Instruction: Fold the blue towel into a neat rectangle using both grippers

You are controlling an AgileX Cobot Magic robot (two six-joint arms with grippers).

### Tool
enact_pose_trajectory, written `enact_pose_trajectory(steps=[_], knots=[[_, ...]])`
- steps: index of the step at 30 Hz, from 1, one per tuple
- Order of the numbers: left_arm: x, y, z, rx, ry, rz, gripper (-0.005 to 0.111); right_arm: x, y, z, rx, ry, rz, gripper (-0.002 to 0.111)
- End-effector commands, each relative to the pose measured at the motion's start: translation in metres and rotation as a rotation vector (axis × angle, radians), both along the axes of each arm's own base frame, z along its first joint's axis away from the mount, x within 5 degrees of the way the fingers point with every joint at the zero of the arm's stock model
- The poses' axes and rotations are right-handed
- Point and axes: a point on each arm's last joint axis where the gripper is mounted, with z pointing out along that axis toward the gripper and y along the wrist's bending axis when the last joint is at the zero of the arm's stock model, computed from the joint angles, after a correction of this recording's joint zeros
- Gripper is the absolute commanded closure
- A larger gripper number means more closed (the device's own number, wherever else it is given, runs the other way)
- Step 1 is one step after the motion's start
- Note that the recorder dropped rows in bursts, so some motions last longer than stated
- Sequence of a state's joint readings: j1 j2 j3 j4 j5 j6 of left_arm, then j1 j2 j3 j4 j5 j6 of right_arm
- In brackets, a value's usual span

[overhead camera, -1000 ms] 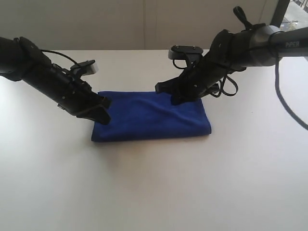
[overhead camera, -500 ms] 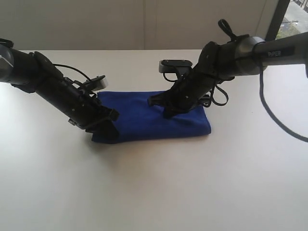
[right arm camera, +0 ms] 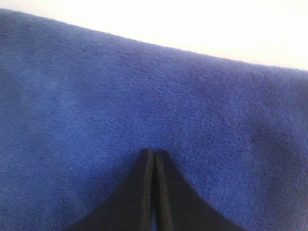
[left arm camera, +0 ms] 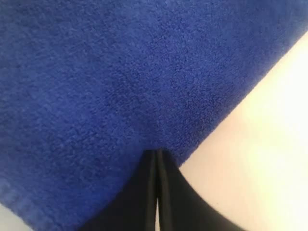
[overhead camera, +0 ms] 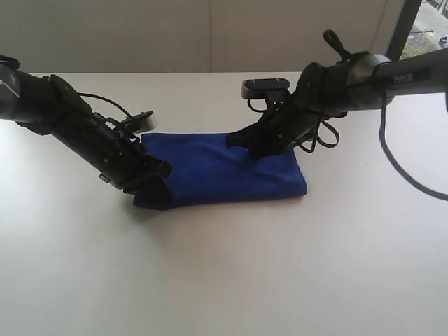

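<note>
Blue towel lies folded on white table, left tool and right tool closed empty upon it.

We take this for a robotics lab or test room, not a home. A black jointed left arm and right arm, trailing loose cables, reach over a plain white surface. Behind the left hand and right hand stands a plain pale wall. Beyond the right hand we see a window. The right arm carries printed maker's lettering.
</note>
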State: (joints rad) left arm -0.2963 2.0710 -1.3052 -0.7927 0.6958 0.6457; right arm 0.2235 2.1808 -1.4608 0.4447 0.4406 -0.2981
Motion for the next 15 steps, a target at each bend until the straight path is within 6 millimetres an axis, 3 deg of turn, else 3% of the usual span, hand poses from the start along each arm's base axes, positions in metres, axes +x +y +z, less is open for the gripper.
enact_pose_trajectory(steps=[1,10,15], knots=[[-0.005,0.0,-0.001,0.02,0.016,-0.051,0.107,0.004,-0.012,-0.001,-0.016,-0.022,-0.018,0.108],[-0.005,0.0,-0.001,0.02,0.016,-0.051,0.107,0.002,-0.005,0.031,0.064,-0.074,-0.054,0.108],[-0.004,0.0,-0.001,0.02,0.014,-0.049,0.107,0.002,0.004,0.032,0.062,-0.097,-0.041,0.108]])
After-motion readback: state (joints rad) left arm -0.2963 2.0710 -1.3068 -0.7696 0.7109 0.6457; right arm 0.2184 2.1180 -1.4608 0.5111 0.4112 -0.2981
